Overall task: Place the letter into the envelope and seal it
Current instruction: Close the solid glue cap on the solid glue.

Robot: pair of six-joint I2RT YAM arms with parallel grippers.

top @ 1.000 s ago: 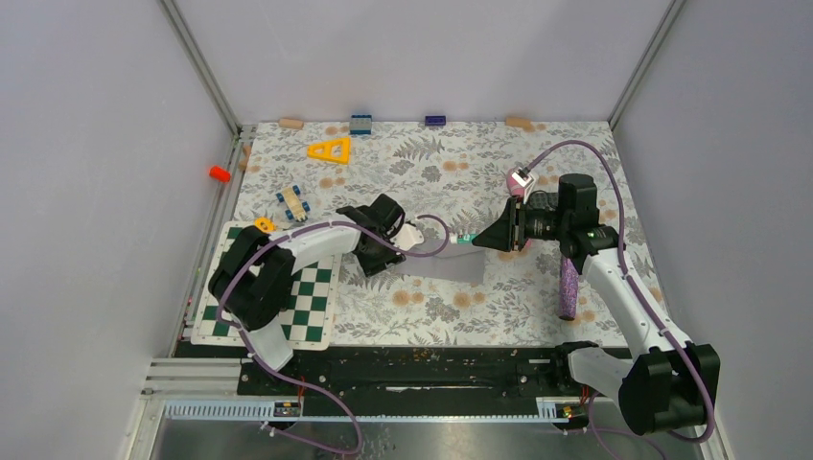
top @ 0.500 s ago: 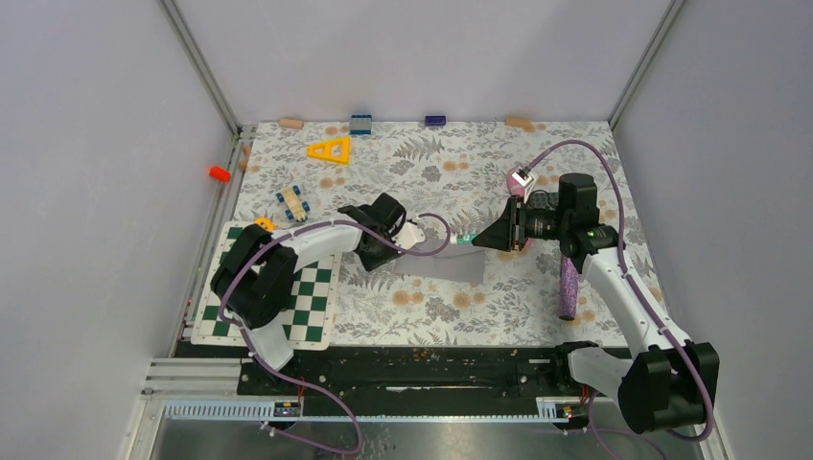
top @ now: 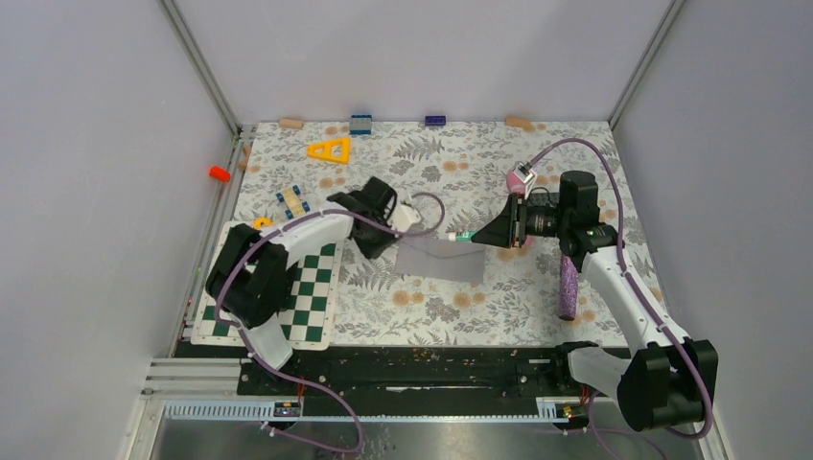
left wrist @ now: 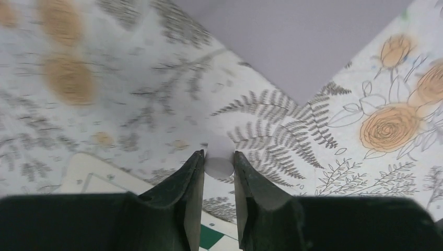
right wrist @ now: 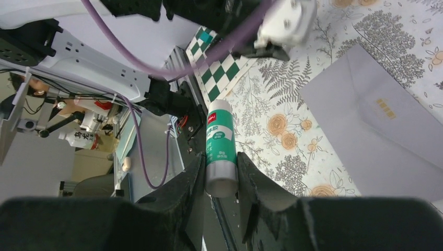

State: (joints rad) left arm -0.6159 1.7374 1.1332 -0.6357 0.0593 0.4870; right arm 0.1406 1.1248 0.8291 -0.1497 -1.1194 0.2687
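The grey envelope point(top: 443, 259) lies flat on the flowered cloth at mid-table; its near corner fills the top of the left wrist view point(left wrist: 298, 42). No letter is in view. My left gripper point(top: 382, 241) hovers just left of the envelope's corner, shut on a small white round cap point(left wrist: 218, 166) pinched between its fingertips. My right gripper point(top: 484, 238) is shut on a green and white glue stick point(top: 464, 236) that points left over the envelope's upper right edge. In the right wrist view the stick point(right wrist: 219, 141) stands up between the fingers beside the envelope point(right wrist: 376, 120).
A green and white chessboard point(top: 307, 287) lies at the left under the left arm. A yellow triangle point(top: 330, 149), a small toy car point(top: 294, 199) and blue bricks point(top: 360, 124) sit toward the back. A purple cylinder point(top: 568, 287) lies by the right arm.
The left gripper has closed on the white cap and shifted only a little. The right arm has barely moved.
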